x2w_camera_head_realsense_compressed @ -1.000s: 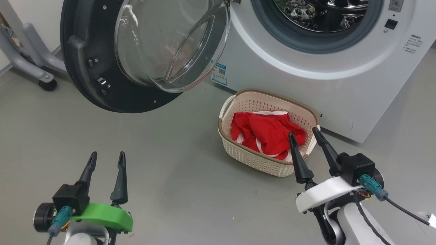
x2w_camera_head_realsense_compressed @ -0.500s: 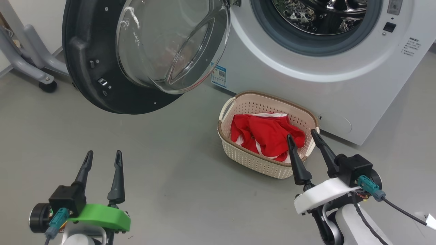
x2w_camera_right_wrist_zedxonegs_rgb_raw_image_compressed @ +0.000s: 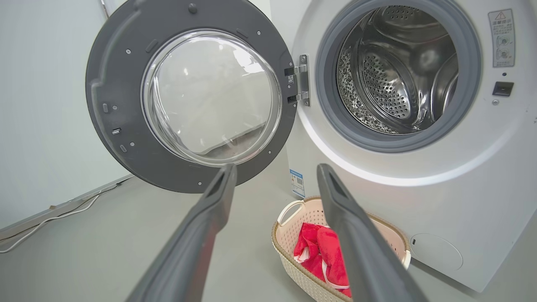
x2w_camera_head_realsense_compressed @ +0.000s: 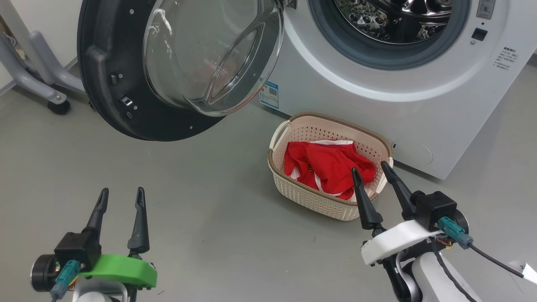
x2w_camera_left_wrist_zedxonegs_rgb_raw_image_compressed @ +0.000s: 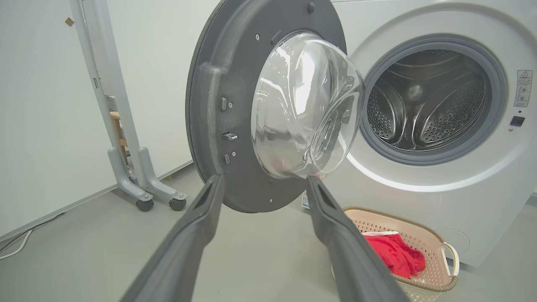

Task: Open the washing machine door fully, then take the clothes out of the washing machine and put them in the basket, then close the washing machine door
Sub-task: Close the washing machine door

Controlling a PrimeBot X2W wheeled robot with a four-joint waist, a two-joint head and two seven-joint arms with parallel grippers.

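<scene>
The white washing machine (x2w_camera_head_realsense_compressed: 419, 109) stands at the upper right, its steel drum (x2w_camera_right_wrist_zedxonegs_rgb_raw_image_compressed: 390, 71) bare inside. The washing machine door (x2w_camera_head_realsense_compressed: 126, 71), black-rimmed with a clear glass bowl, hangs swung wide open to the left. On the floor before the machine sits the cream basket (x2w_camera_head_realsense_compressed: 293, 188), and the red clothes (x2w_camera_head_realsense_compressed: 327, 165) with white trim lie inside it. My right gripper (x2w_camera_head_realsense_compressed: 368, 170) is open, its tips over the basket's near right corner, holding nothing. My left gripper (x2w_camera_head_realsense_compressed: 121, 193) is open over bare floor at the lower left, well short of the door.
A grey wheeled stand (x2w_camera_head_realsense_compressed: 37, 79) stands at the far left by the wall, behind the open door. A white cable (x2w_camera_right_wrist_zedxonegs_rgb_raw_image_compressed: 50, 218) runs along the wall's foot. Grey floor (x2w_camera_head_realsense_compressed: 209, 218) lies between my two grippers.
Both grippers have drawn back slightly toward me, the left one lower in the head view. The head view itself has shifted a little. Both stay open.
</scene>
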